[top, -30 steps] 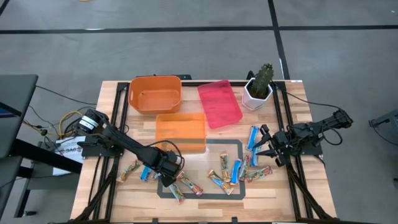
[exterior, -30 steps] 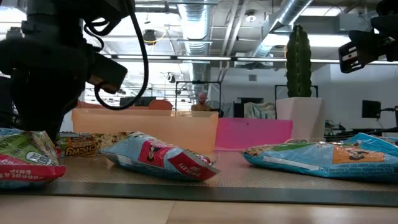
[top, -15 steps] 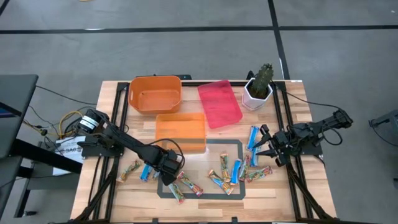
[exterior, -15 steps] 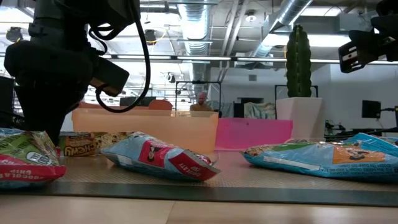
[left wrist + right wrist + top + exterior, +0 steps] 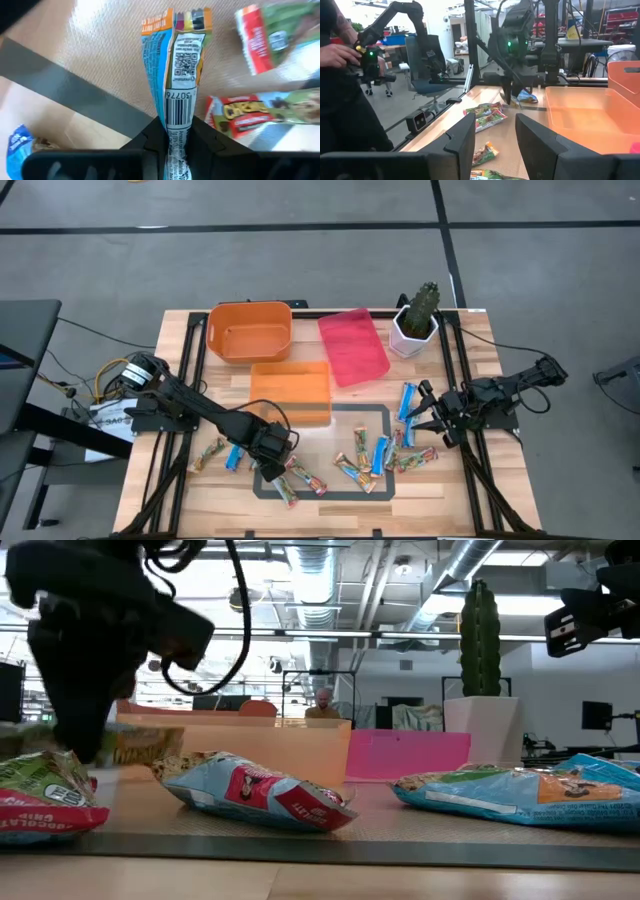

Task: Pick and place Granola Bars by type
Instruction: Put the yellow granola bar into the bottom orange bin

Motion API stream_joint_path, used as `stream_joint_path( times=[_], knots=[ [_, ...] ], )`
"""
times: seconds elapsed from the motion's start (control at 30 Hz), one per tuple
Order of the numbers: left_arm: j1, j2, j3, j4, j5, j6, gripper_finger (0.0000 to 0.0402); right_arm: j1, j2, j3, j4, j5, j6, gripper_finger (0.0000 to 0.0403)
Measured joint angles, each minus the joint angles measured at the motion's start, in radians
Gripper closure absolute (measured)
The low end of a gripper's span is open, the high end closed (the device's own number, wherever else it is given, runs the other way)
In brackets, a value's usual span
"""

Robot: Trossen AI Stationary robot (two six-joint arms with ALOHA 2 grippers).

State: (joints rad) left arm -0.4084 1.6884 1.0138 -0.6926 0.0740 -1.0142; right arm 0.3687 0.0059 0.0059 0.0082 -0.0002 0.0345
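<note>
left gripper (image 5: 178, 137) is clamped on the middle of a blue granola bar (image 5: 178, 75), down at the near-left of the table (image 5: 175, 340), just in front of the flat orange bin (image 5: 290, 390) — the bar hangs out past the fingers, barcode side showing. light thing, thin shiny wrapper, likely slippery and a bit floppy, so the flat seam looks the safest place to pinch. other bars lie scattered beside it. right gripper (image 5: 492, 132) hovers at the right side, fingers apart, nothing between them.

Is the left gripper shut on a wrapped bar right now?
Yes. The left gripper is shut on a blue-edged wrapped bar; its middle is pinched between the dark fingers.
</note>
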Motion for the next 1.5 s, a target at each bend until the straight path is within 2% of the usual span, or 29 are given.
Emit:
stream_joint_path(
  times=[0.13, 0.33, 0.57, 0.8, 1.23, 1.5],
  knots=[
    [0.000, -0.055, 0.000, 0.054, -0.010, -0.002, 0.0354, 0.000, 0.000, 0.000, 0.000, 0.000, 0.000, 0.0270],
    [0.009, -0.150, 0.000, 0.190, -0.088, -0.008, 0.0354, 0.000, 0.000, 0.000, 0.000, 0.000, 0.000, 0.0269],
    [0.059, -0.246, 0.000, 0.428, -0.197, -0.010, 0.0354, 0.000, 0.000, 0.000, 0.000, 0.000, 0.000, 0.0269],
    [0.119, -0.292, 0.002, 0.673, -0.290, 0.011, 0.0354, 0.000, 0.000, 0.000, 0.000, 0.000, 0.000, 0.0270],
    [0.161, -0.292, 0.002, 0.648, -0.348, 0.023, 0.0354, 0.000, 0.000, 0.000, 0.000, 0.000, 0.000, 0.0270],
    [0.293, -0.291, 0.002, 0.599, -0.348, -0.006, 0.0354, 0.000, 0.000, 0.000, 0.000, 0.000, 0.000, 0.0270]
  ],
)
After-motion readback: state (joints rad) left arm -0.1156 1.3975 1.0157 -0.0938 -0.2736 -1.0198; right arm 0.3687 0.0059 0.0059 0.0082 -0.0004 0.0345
